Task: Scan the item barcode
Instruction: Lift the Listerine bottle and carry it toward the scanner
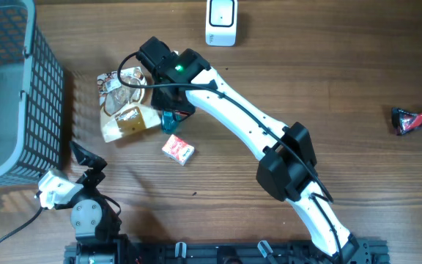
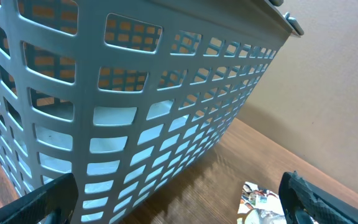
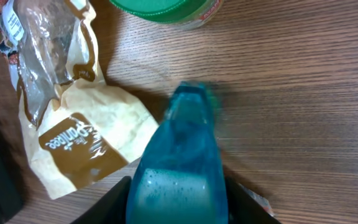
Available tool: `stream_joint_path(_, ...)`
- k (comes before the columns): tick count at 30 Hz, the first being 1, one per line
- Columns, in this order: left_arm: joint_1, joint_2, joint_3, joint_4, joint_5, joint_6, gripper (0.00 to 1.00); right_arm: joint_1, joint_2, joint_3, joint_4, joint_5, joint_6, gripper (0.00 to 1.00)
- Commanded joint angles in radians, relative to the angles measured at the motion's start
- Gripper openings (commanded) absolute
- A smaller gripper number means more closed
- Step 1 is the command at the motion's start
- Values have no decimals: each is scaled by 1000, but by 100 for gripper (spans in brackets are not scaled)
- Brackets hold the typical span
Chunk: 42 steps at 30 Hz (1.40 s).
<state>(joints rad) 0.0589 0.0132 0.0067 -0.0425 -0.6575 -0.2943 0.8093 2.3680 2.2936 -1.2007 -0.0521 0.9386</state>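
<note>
Overhead view: the right gripper [image 1: 168, 117] is reached across the table [image 1: 328, 66] to a teal bottle [image 1: 170, 122], judged to be the item for scanning. The bottle stands just beside a tan bag [image 1: 127, 121] and well apart from the white scanner [image 1: 220, 20] at the far edge, so a lift and carry will be needed. The left gripper [image 1: 86, 158] hangs near the basket [image 1: 46, 88], presumably parked to leave the working area free. Count: one bottle, one bag, one green-lidded container [image 1: 113, 82], one small red-and-white box [image 1: 178, 149], one dark wrapper [image 1: 415, 119], one basket, one scanner. Left wrist view: the left gripper's fingers [image 2: 42, 199] stand wide apart with nothing between them, facing the basket wall. Right wrist view: the bottle [image 3: 179, 143] stands upright, its top between the jaws, one on each flank, a placement suited to a side grip. Blur prevents telling whether they press on it or merely flank it. One green-lidded container [image 3: 166, 6] sits beyond the bottle.
</note>
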Motion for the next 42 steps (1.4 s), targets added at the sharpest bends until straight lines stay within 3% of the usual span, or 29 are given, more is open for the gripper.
stream_joint_path(1, 5, -6, -1, -7, -6, 2, 100, 5, 16, 21, 6, 12, 3, 33)
stream_joint_path(7, 5, -6, -1, -7, -6, 1, 100, 3, 16, 21, -3, 3, -61, 23)
stream_joint_path(14, 5, -6, -1, -7, -6, 2, 100, -91, 15, 21, -24, -316, -155, 9)
stream_joint_path(21, 5, -6, -1, -7, -6, 2, 100, -244, 14, 22, -38, -564, -271, 9)
stream_joint_path(25, 5, -6, -1, -7, -6, 1, 100, -336, 14, 22, -39, -851, -467, 8)
stream_joint_path(34, 5, -6, -1, -7, -6, 2, 100, -441, 14, 22, -41, -1243, -874, 8)
stream_joint_path(38, 5, -6, -1, -7, -6, 2, 100, -467, 14, 22, 23, -1437, -882, 8)
stream_joint_path(42, 5, -6, -1, -7, -6, 2, 100, -470, 14, 22, 60, -1448, -856, 9)
